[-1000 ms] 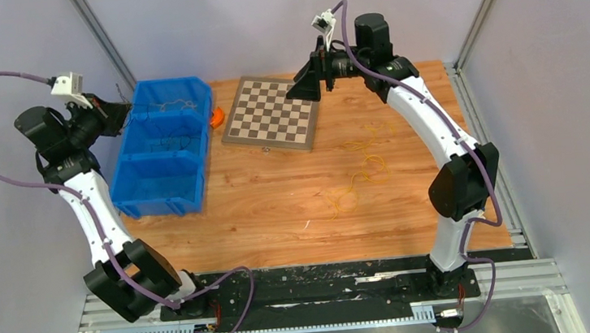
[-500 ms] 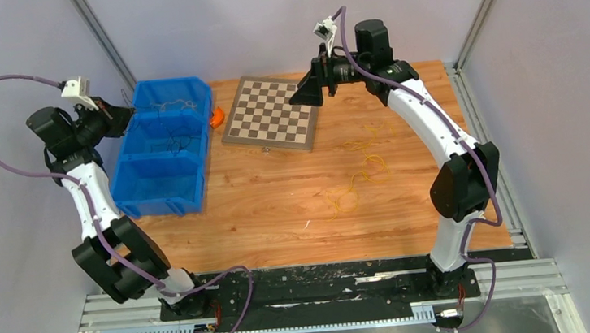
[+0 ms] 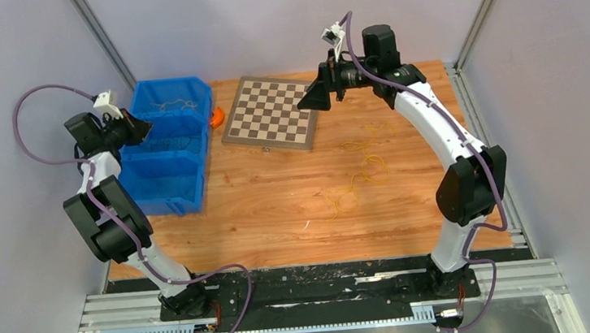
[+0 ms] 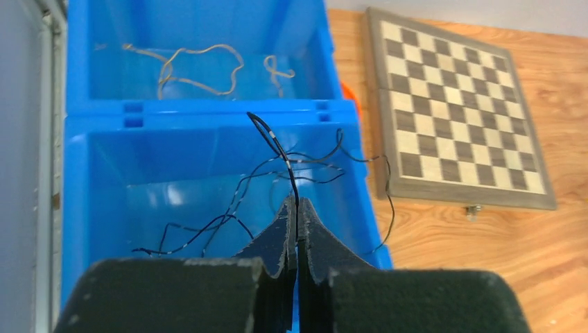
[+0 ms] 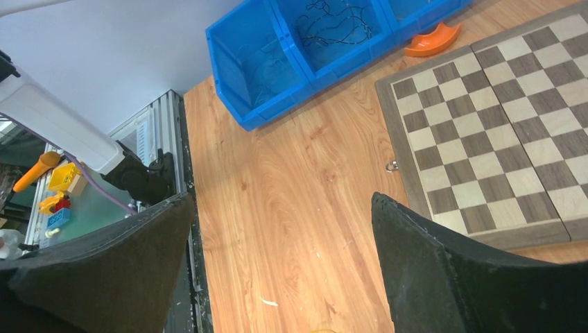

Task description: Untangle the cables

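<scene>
left gripper pinches the black cables over the bin; pulling may tighten knots. right gripper gapes empty.

From the left wrist, the black cable vanishes into the seam between the closed fingers of the left gripper, so how much of it lies pinched there is hidden, and those fingers also cover the near part of the blue bin. From the right wrist, the chessboard is cut off by the right edge, its near corner behind a finger of the right gripper. From above, the yellow cables are too thin to count or to tell whether they cross.
</scene>
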{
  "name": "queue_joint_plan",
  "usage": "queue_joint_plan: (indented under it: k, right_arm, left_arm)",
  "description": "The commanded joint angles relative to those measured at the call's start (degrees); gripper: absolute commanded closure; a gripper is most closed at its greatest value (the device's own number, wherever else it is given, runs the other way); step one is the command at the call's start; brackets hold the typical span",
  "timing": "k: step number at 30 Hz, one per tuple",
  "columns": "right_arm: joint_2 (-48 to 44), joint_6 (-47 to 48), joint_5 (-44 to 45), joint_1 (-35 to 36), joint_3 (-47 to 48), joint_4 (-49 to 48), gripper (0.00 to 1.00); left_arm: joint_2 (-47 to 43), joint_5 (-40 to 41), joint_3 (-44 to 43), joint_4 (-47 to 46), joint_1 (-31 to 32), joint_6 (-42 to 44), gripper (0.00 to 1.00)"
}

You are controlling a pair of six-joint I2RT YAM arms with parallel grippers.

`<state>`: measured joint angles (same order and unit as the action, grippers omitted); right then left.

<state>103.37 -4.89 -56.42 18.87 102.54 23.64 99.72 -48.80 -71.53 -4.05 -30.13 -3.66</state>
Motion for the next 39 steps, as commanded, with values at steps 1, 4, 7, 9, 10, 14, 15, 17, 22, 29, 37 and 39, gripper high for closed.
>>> queue_joint_plan:
  k: [1, 4, 7, 9, 10, 14, 15, 17, 22, 29, 37, 39]
  right_arm:
    - [-4.49, 2.55, 0.28, -1.25, -1.41, 0.63, 0.03]
    - [-5.07, 3.24, 0.33, -1.64, -2.19, 1.2, 0.03]
    - [-5.41, 3.86, 0.41, -1.95, -2.35, 1.64, 0.03]
    - [-5.54, 4.33, 0.54, -2.18, -2.35, 2.01, 0.03]
    - [-5.58, 4.56, 0.76, -2.33, -2.42, 2.26, 0.03]
    - [-6.05, 4.53, 1.86, -4.05, -3.62, 3.29, 0.03]
    - [-6.24, 6.24, 2.38, -4.74, -4.37, 3.63, 0.03]
    - [-6.59, 9.08, 4.99, -6.02, -5.75, 5.39, 0.03]
    - [-5.21, 30.79, 18.21, -5.9, -10.36, 18.72, 0.08]
    - [1.75, 38.21, 39.55, -5.81, -16.32, 27.15, 0.12]
    - [11.19, 35.93, 41.49, -5.81, -11.7, 23.45, 0.16]
    - [14.69, 35.92, 41.26, -5.82, -9.24, 23.27, 0.22]
  left_arm:
    - [1.13, 6.17, -0.96, -0.89, -0.17, 4.26, 1.0]
    - [1.03, 9.93, -1.49, -0.17, -0.19, 5.43, 0.99]
    - [1.12, 10.3, -2.99, 2.81, -0.19, 7.45, 0.7]
    - [1.08, 9.07, -4.94, 7.47, -0.16, 9.28, 0.55]
    - [0.54, 8.89, -5.75, 9.0, -0.18, 9.64, 0.48]
    - [-2.8, 5.65, -6.08, 12.19, -0.12, 12.99, 0.22]
    - [-3.54, 4.65, -5.77, 12.39, -0.07, 13.29, 0.18]
    - [-5.62, 3.65, -5.84, 13.36, 0.22, 14.03, 0.12]
    - [-10.7, 2.66, -7.3, 24.6, 5.24, 24.45, 0.0]
    - [-17.51, 1.79, -0.86, 26.51, 15.46, 27.48, 0.0]
    - [-17.7, 0.59, 1.33, 27.06, 19.55, 26.35, 0.0]
    - [-17.61, 0.7, 0.93, 26.96, 19.73, 25.66, 0.0]
